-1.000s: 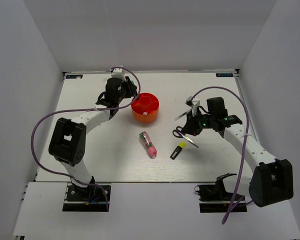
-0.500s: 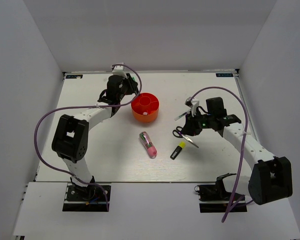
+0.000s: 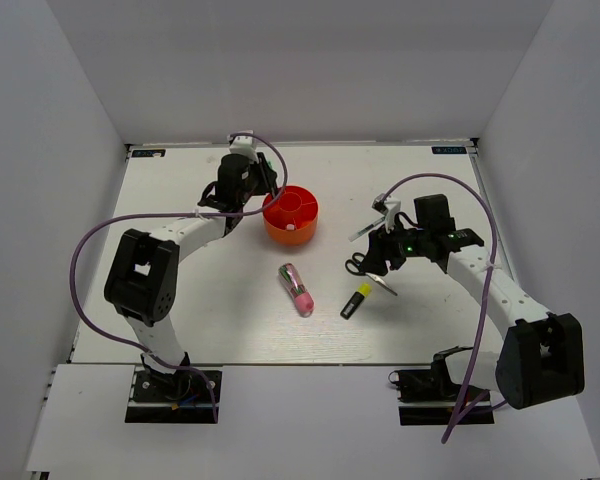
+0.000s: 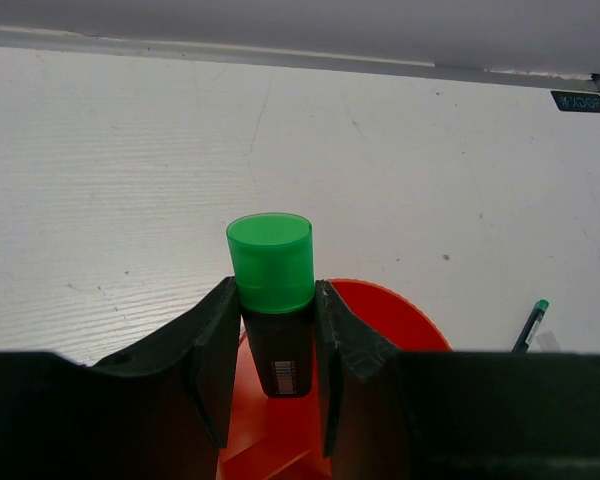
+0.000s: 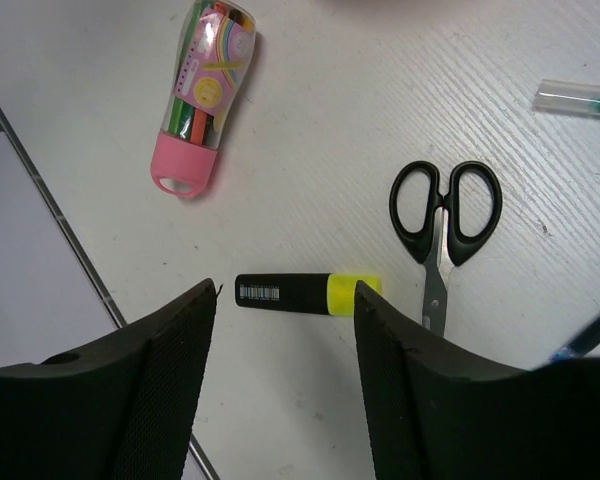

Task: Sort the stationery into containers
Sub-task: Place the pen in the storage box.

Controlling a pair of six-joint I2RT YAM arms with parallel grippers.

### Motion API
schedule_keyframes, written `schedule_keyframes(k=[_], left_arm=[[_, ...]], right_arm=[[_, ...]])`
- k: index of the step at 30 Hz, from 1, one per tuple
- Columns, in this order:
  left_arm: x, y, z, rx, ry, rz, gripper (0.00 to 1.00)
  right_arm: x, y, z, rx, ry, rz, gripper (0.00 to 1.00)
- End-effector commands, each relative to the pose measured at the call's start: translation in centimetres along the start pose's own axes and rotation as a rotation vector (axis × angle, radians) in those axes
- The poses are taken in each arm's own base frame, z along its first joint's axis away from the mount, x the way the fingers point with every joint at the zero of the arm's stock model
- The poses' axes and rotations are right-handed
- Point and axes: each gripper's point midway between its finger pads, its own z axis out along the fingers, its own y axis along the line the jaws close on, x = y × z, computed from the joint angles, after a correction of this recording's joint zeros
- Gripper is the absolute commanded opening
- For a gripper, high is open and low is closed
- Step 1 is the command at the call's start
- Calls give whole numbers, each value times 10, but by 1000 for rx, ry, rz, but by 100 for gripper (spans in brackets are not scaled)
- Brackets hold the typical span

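My left gripper (image 3: 257,184) (image 4: 274,292) is shut on the green marker (image 4: 272,268), holding it upright over the left rim of the round orange-red organiser (image 3: 305,232) (image 4: 400,322). My right gripper (image 3: 376,260) (image 5: 285,300) hangs open above the table with nothing between its fingers. Just beyond its fingertips lies the yellow highlighter (image 5: 305,292) (image 3: 355,300), and the black-handled scissors (image 5: 442,215) (image 3: 365,267) are to its right. The pink-capped case of coloured pens lies in the middle of the table. A thin clear pen (image 3: 365,228) (image 5: 578,100) rests near the right arm.
White walls enclose the table at the back and on both sides. Purple cables loop off both arms. The thin clear pen's green tip (image 4: 532,320) shows past the organiser in the left wrist view.
My right gripper has gone from shut to open above the highlighter. The left gripper, still holding the green marker, has shifted slightly toward the organiser.
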Motion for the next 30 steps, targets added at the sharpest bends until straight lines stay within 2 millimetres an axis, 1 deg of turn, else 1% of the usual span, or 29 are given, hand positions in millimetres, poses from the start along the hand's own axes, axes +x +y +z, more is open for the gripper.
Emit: schedule_keyframes(k=[1,4,5,7,8,9,10,11,13,17,20,24,25,26,27,28,29,30], left_arm=[[-2,0,-4,-12,-3,30,1],[0,4,-2,-34,4,45,2],[1,4,-2,-37,8,46,6],[3,3,-2,-36,16,55,7],[6,5,-2,-47,24,61,12],[6,4,-2,-47,24,65,14],[7,6,-2,-51,28,68,15],[8,6,-3,-54,31,71,18],[8,7,-3,-58,29,69,24],[6,5,-4,-58,32,75,49],[1,1,-5,-53,27,79,63],[-7,-3,-7,-49,19,87,69],[-8,-2,-8,-51,20,90,69],[-13,-4,-12,-48,8,87,67],[-15,-3,-13,-50,4,86,62],[-20,-7,-19,-40,-7,86,52],[-31,-10,-27,-32,-27,82,22],[-25,-10,-33,-28,-15,82,9]], right_arm=[[-11,0,-3,-5,-24,-17,62],[-11,1,-3,-8,-23,-11,64],[-11,-1,-4,-4,-27,-13,64],[-11,-2,-4,-2,-27,-9,70],[-11,-2,-5,-2,-29,-8,71],[-10,-3,-5,2,-27,-2,73],[-11,-2,-5,0,-29,-6,78],[-11,-2,-5,-2,-31,-7,78],[-11,-2,-6,-1,-29,-6,84],[-11,-2,-8,-5,-35,-13,86],[-11,3,-9,-40,-40,-29,86],[-11,8,-11,-74,-56,-46,86],[-11,9,-11,-79,-57,-50,86],[-12,8,-12,-76,-62,-58,84],[-10,8,-12,-81,-59,-60,82],[-9,8,-12,-85,-57,-66,69],[-9,7,-12,-88,-58,-121,52],[-6,14,-12,-135,-60,-144,37]])
